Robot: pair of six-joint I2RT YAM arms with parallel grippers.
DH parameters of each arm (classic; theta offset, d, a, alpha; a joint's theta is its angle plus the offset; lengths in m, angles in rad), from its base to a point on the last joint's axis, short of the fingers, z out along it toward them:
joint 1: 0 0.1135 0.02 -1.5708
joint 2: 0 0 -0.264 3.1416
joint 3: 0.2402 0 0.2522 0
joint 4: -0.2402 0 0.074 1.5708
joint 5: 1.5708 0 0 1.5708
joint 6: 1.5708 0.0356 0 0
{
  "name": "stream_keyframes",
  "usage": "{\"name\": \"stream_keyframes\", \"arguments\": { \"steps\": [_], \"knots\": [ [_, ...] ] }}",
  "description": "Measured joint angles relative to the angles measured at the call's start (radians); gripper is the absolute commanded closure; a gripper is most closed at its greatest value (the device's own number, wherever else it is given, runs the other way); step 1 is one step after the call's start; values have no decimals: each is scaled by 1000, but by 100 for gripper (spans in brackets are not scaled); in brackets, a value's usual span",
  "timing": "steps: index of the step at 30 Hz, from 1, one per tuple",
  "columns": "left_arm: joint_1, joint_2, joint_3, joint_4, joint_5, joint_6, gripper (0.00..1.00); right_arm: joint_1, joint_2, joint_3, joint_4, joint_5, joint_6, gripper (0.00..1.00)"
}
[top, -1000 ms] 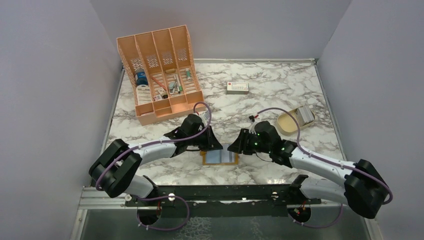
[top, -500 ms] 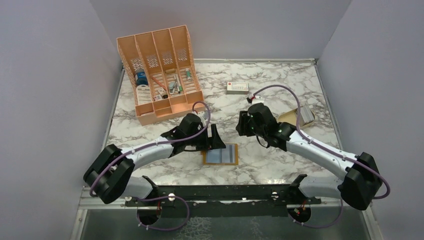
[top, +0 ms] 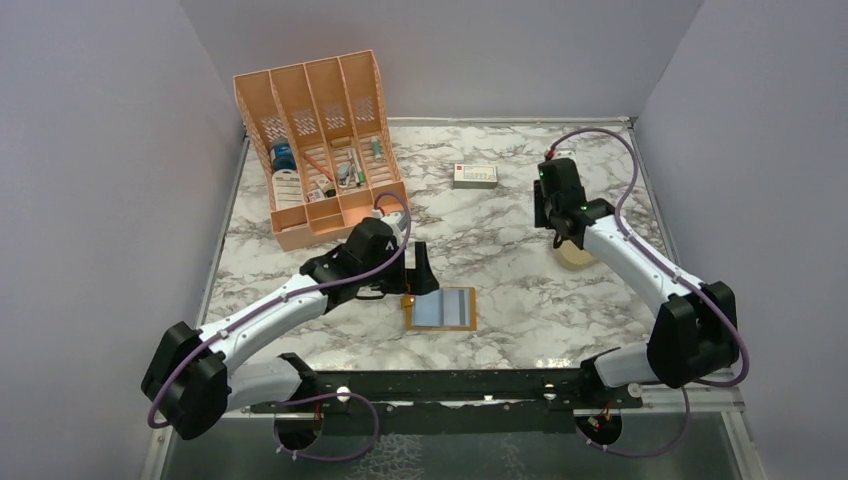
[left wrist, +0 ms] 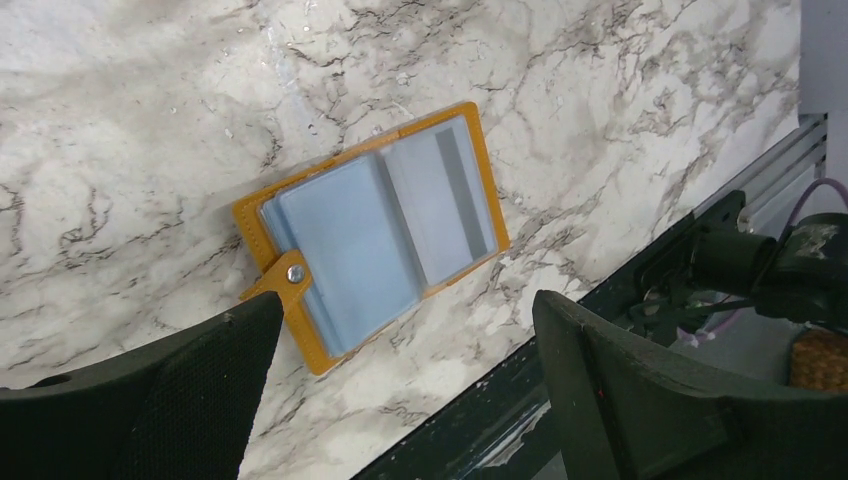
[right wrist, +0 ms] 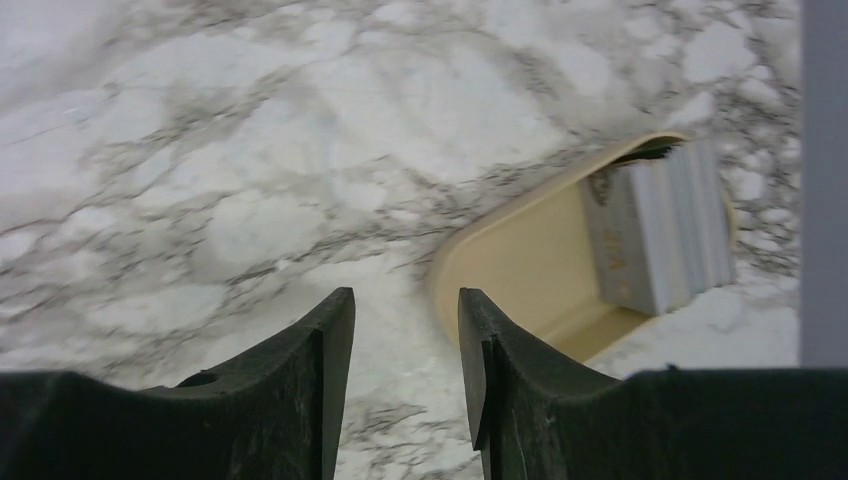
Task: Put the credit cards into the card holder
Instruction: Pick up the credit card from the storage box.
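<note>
The card holder [top: 442, 308] lies open and flat near the front edge, mustard-orange with grey-blue pockets. In the left wrist view the card holder [left wrist: 380, 230] shows its stud tab, and a grey stripe shows through its right pocket. My left gripper [top: 421, 272] [left wrist: 408, 300] hovers just left of it, jaws wide open and empty. The credit cards [right wrist: 660, 235] sit as a grey stack at the far end of a tan oval dish [right wrist: 530, 265]. My right gripper [top: 556, 222] [right wrist: 405, 300] hangs above the table beside the dish's near rim, open with nothing between its fingers.
A large orange desk organiser [top: 320, 140] with small items stands at the back left. A white box with a red mark [top: 474, 176] lies at the back centre. The tan dish [top: 574, 258] is partly under my right arm. A black rail [left wrist: 620, 300] edges the front.
My left gripper opened wide and pulled back from the card holder. My right arm swung from the card holder to the back right, over the tan dish.
</note>
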Motion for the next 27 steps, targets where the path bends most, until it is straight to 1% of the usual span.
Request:
{"name": "stream_keyframes", "arguments": {
  "steps": [4,7,11,15,20,27],
  "knots": [
    [0,-27,38,-84,-4,63,1,-93,48,29,-21,82,-49,55],
    [0,-27,85,-138,-4,111,1,-146,119,63,-53,130,-71,55],
    [0,-29,133,-186,-6,172,1,-193,199,96,-87,175,-93,55],
    [0,-47,135,-216,-16,209,1,-223,245,109,-100,255,-115,55],
    [0,-89,135,-239,-35,228,1,-262,267,109,-97,290,-152,56],
    [0,-133,135,-240,-49,238,1,-317,333,116,-94,285,-177,55]
  ]
}}
